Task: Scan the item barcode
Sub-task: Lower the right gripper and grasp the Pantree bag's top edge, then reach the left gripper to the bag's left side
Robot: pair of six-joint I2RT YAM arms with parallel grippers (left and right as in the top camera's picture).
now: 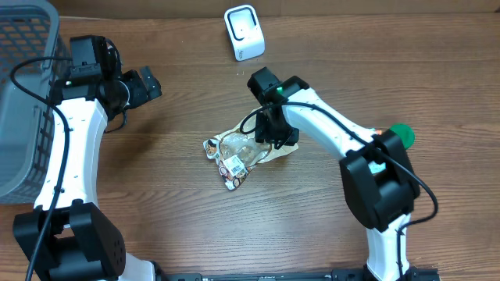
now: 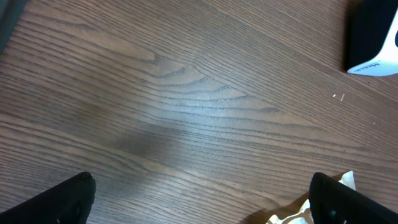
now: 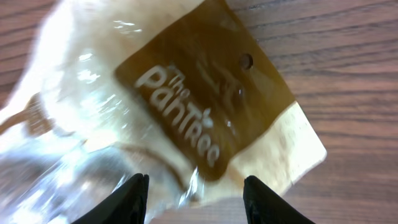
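The item is a clear plastic bag with a brown "The Pantree" label, lying flat mid-table. A white barcode sticker shows at its near left end. The white scanner stands at the table's far edge. My right gripper hangs over the bag's right end. In the right wrist view its fingers stand apart, straddling the edge of the bag without pinching it. My left gripper is open over bare wood at the far left, nothing between its fingertips. A corner of the bag and the scanner show there.
A grey mesh basket fills the left edge of the table. A green round object sits to the right, beside the right arm.
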